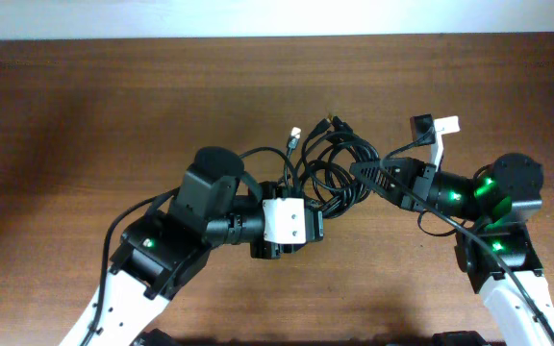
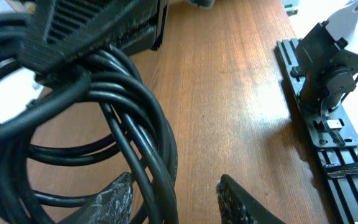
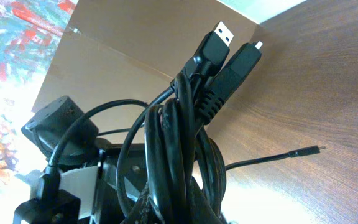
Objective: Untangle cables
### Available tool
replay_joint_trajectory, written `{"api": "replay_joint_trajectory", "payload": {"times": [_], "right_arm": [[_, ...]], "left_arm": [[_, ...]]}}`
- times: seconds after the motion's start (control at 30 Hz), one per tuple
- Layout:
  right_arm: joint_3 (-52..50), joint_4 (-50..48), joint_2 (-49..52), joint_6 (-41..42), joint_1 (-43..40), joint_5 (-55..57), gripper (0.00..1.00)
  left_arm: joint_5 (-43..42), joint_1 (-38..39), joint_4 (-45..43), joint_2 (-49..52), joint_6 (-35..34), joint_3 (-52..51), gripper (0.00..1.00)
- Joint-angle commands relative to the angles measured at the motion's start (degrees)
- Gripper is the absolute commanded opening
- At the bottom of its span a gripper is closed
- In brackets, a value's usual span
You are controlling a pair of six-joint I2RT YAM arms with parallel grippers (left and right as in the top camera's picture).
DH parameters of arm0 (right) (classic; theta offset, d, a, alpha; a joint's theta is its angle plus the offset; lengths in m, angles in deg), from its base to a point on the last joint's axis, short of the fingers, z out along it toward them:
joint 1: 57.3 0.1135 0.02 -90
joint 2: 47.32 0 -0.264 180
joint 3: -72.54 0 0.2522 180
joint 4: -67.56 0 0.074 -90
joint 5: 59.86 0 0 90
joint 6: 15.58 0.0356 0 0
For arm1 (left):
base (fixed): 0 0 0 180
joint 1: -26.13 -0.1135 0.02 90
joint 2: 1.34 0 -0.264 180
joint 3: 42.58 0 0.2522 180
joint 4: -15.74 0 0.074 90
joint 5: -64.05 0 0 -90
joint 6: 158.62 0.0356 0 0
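Tangle of black cables (image 1: 339,161) at mid-desk, coiled in several overlapping loops, bunched between the two arms. Two loose ends out the far side of the coil: one pale-tipped plug (image 1: 295,135), one yellowish-tipped plug (image 1: 333,122), both held up off the desk (image 1: 113,106). From the right wrist view, two more connectors close together above the bunch: a flat metal-tipped USB plug (image 3: 220,34) and a ribbed black plug (image 3: 241,59) just beside it; further off, a thin cord end with a small plug (image 3: 309,151) hanging in the air above the wood. Right fingers (image 1: 378,175) together, pinched on the right edge of the coil, strands gathered under them. Left fingers (image 2: 114,199) apart, at the near-left side of the coil; several strands passing between them close against the one pad, bare wood showing toward the other, no clamp. Coil lifted clear of the desk by the pinched side, the rest draped toward the desk.
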Motion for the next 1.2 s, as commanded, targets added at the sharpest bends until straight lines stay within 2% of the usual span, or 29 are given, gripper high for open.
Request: {"api": "replay_joint_trajectory", "payload": {"times": [0.0, 0.17, 0.4, 0.47, 0.5, 0.57, 0.67, 1.03, 1.07, 1.13, 1.17], "right_arm": [[0.5, -0.6, -0.1, -0.8, 0.0, -0.6, 0.04], [0.5, -0.6, -0.1, -0.8, 0.0, -0.5, 0.04], [0.5, -0.6, -0.1, -0.8, 0.0, -0.5, 0.04], [0.5, -0.6, -0.1, -0.8, 0.0, -0.5, 0.04], [0.5, -0.6, -0.1, -0.8, 0.0, -0.5, 0.04], [0.5, -0.6, -0.1, -0.8, 0.0, -0.6, 0.04], [0.5, -0.6, -0.1, -0.8, 0.0, -0.6, 0.04], [0.5, -0.6, -0.1, -0.8, 0.0, -0.6, 0.04], [0.5, -0.6, -0.1, -0.8, 0.0, -0.6, 0.06], [0.5, -0.6, -0.1, -1.5, 0.0, -0.6, 0.29], [0.5, -0.6, -0.1, -1.7, 0.0, -0.6, 0.45]], "left_arm": [[-0.2, 0.0, 0.0, 1.3, -0.3, 0.7, 0.43], [-0.2, 0.0, 0.0, 1.3, -0.3, 0.7, 0.43], [-0.2, 0.0, -0.4, 1.2, -0.3, 0.7, 0.34], [-0.2, 0.0, -0.4, 1.2, -0.3, 0.7, 0.29], [-0.2, 0.0, -0.4, 1.2, -0.3, 0.7, 0.21], [-0.2, 0.0, -0.4, 1.2, -0.3, 0.7, 0.13], [-0.2, 0.0, -0.4, 1.2, -0.3, 0.7, 0.05], [-0.2, 0.0, -0.4, 1.2, -0.3, 0.7, 0.0], [-0.2, 0.0, -0.4, 1.2, -0.3, 0.7, 0.0], [-0.2, 0.0, -0.5, 1.2, -0.3, 0.7, 0.0], [-0.2, 0.0, -0.7, 1.2, -0.3, 0.7, 0.0]]}}
